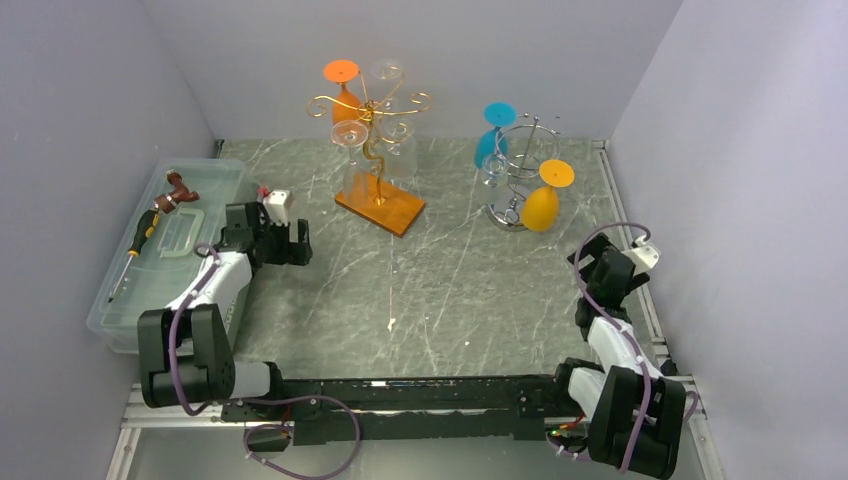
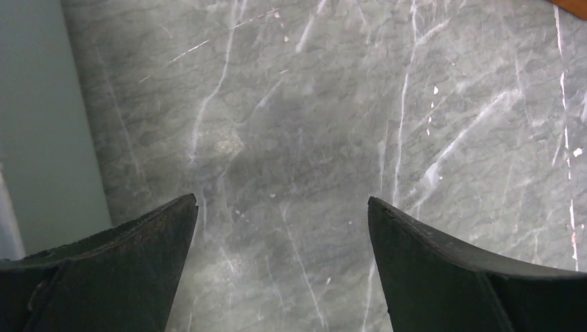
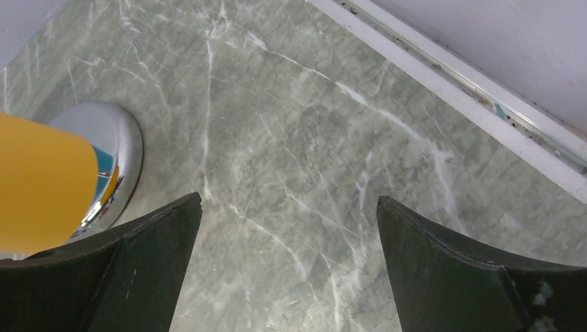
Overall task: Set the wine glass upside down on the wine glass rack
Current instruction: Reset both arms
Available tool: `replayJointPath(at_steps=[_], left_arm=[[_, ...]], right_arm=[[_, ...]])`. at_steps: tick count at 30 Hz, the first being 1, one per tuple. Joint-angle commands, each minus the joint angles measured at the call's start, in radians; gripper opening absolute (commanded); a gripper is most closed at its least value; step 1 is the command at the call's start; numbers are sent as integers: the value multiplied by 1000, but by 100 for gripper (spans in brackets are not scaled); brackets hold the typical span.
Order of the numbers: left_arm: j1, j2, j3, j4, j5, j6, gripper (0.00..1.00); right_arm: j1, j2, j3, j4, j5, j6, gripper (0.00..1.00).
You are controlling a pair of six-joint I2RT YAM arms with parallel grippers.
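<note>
A gold wire rack [image 1: 378, 150] on an orange wooden base stands at the back centre, with an orange wine glass [image 1: 345, 100] and clear glasses [image 1: 392, 150] hanging upside down on it. To its right, a silver rack [image 1: 522, 165] carries a blue glass [image 1: 493, 140] and a yellow glass [image 1: 541, 205], both upside down. My left gripper [image 1: 298, 243] [image 2: 282, 200] is open over bare marble, near the bin. My right gripper [image 1: 590, 258] [image 3: 289, 197] is open, just right of the yellow glass [image 3: 41, 180] and the silver rack's base [image 3: 118, 149]. Neither holds anything.
A clear plastic bin [image 1: 130, 300] at the left edge holds a screwdriver [image 1: 140, 245] and a brown tool [image 1: 178, 190]. Grey walls close in the table on three sides. A white rail [image 3: 471, 97] runs along the right edge by my right gripper.
</note>
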Motion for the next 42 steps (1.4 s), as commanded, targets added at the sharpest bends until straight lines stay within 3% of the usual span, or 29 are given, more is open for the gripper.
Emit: replayJointPath(at_steps=[1,10,14,19,23,27,30,31,33,35,36,42], left_arm=[[13,16,-75,287,50,-38,99],[14,152,-125,642,50,-103,99],[15,193,-135,661,64,-100,99],[22,185,-340,1062,2,-67,99],[23,187,-403,1164,22,-53,99],[24,324,-519,1527,49,-53,99],[23,268,-450,1313,58,-35,99],[24,302,-430,1330,44,-53,99],[26,291,-359,1158,17,-60,99],[31,315,-370,1235,12,-79,99],[33,305,-365,1195,14,-74,99],[32,294,-363,1172,12,-73,99]], right_arm=[[4,7,-77,310,-7,-11,100],[48,115,-109,534,-34,-134,100],[109,174,-125,650,1,-212,100],[155,236,-153,759,37,-251,100],[166,286,-188,873,52,-261,100],[196,401,-287,1182,29,-304,100],[198,534,-289,1328,-10,-334,100],[198,503,-286,1254,2,-326,100],[205,437,-174,986,38,-300,100],[251,493,-96,934,86,-361,100],[262,482,-42,803,97,-353,100],[265,501,-46,850,113,-378,100]])
